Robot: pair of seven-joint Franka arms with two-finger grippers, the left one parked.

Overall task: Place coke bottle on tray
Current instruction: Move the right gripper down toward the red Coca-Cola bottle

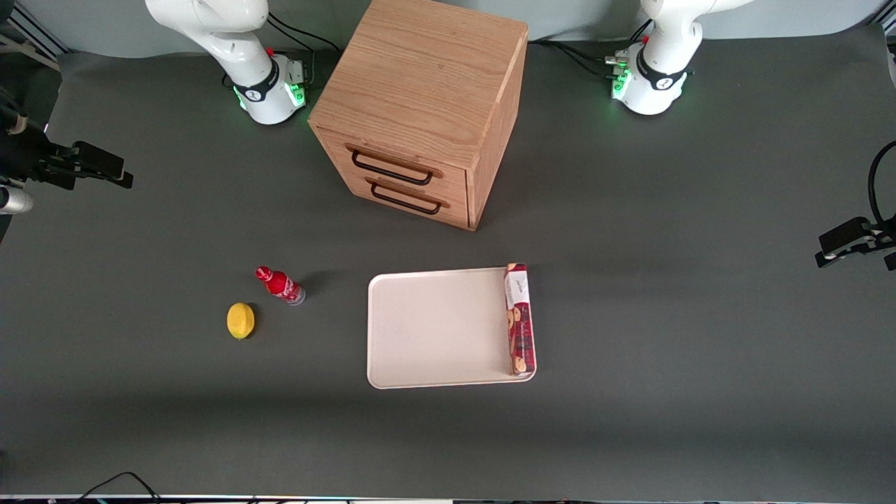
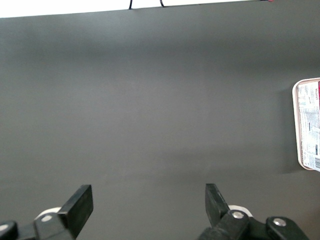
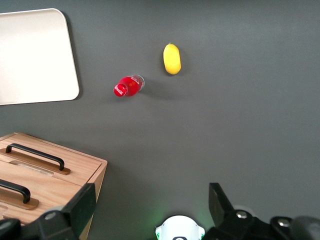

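The coke bottle (image 1: 280,285), tiny with a red cap and label, lies on its side on the dark table beside the tray (image 1: 434,336), toward the working arm's end. It also shows in the right wrist view (image 3: 127,86), with the tray (image 3: 35,55) apart from it. My right gripper (image 1: 115,171) hangs at the working arm's end of the table, well above the surface and farther from the front camera than the bottle. Its fingers (image 3: 80,207) are open and empty.
A yellow lemon (image 1: 241,320) lies beside the bottle, nearer the front camera. A long red biscuit box (image 1: 519,318) lies in the tray along its edge toward the parked arm. A wooden two-drawer cabinet (image 1: 420,105) stands farther back, between the arm bases.
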